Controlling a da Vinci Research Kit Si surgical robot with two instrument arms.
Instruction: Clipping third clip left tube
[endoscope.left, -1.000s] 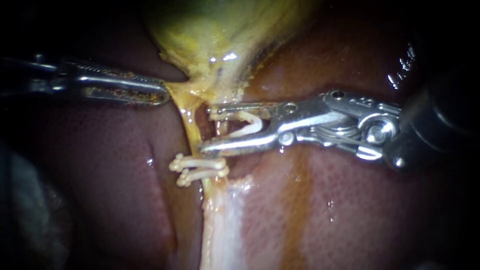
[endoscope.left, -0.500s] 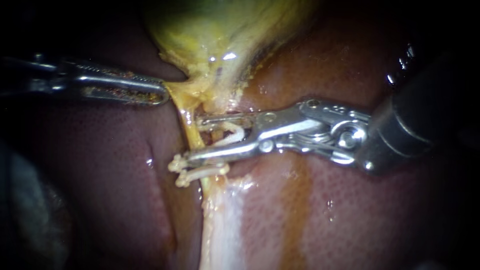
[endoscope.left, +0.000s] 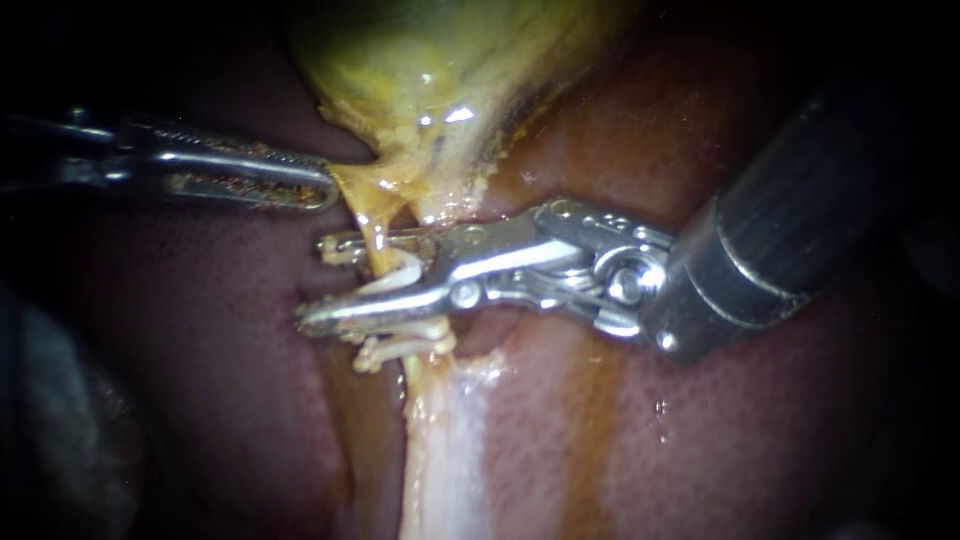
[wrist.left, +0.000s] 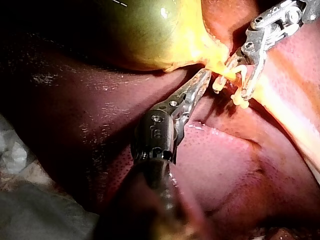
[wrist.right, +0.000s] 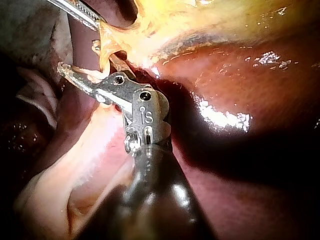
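My left instrument (endoscope.left: 318, 188) comes in from the left, its jaws shut on yellow tissue at the neck of the gallbladder (endoscope.left: 440, 70). A thin yellow tube (endoscope.left: 377, 238) runs down from there. My right instrument (endoscope.left: 318, 282) reaches across it, one jaw on either side of the tube, holding an open white clip (endoscope.left: 400, 275) between them. Two closed white clips (endoscope.left: 405, 347) sit on the tube just below the lower jaw, which partly hides the upper one. The left wrist view shows the left jaws (wrist.left: 202, 80) beside the clip (wrist.left: 239, 70). The right wrist view shows the right jaws (wrist.right: 77, 57) around the tube.
Dark red liver (endoscope.left: 750, 420) lies all around. A pale whitish band of tissue (endoscope.left: 450, 450) runs down from the clips. The right instrument's thick dark shaft (endoscope.left: 790, 230) fills the upper right. White gauze (wrist.left: 15, 155) lies beside the liver in the left wrist view.
My right instrument has advanced to the left with its clip: the jaws, formerly right of the tube, now straddle it. The left instrument has held still.
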